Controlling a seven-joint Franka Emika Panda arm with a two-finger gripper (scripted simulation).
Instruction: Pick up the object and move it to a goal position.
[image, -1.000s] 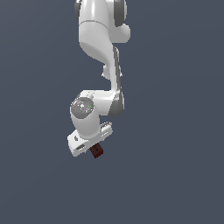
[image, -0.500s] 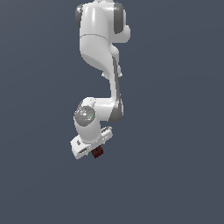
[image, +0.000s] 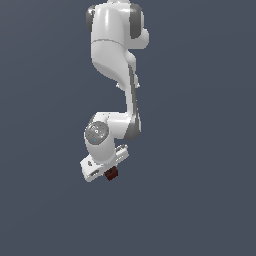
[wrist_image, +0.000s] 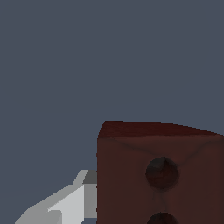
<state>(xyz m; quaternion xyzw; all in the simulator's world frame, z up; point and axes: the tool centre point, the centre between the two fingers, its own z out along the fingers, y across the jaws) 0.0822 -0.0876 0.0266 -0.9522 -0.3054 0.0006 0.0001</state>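
Shifted slightly since the earlier exterior frames: wrist and gripper (image: 111, 170) now a touch lower and further toward the exterior view's right, arm more upright, block carried along with no visible slip.

Holds the object (image: 112, 173), a small dark red-brown block, just beneath the white hand in the lower middle of the exterior view. Narrower than the hand, tucked against its underside. Seen close up in the wrist view as a large dark red-brown block (wrist_image: 159, 175) filling the lower right of the frame, with one round dark hole in full and a second cut by the frame edge. One pale finger (wrist_image: 65, 203) showing at the lower left, right against the block's side; the opposite finger out of view. Closed on the block, judging by that contact.

Grasp: apparently just made; lift: not yet done. Nothing but flat grey-blue background around the arm in both views.

Left to do: lift and transport to the goal. No goal marker visible in either view, so remaining distance cannot be told. Probably just grasped, with the carry and the placing at the goal not yet done.
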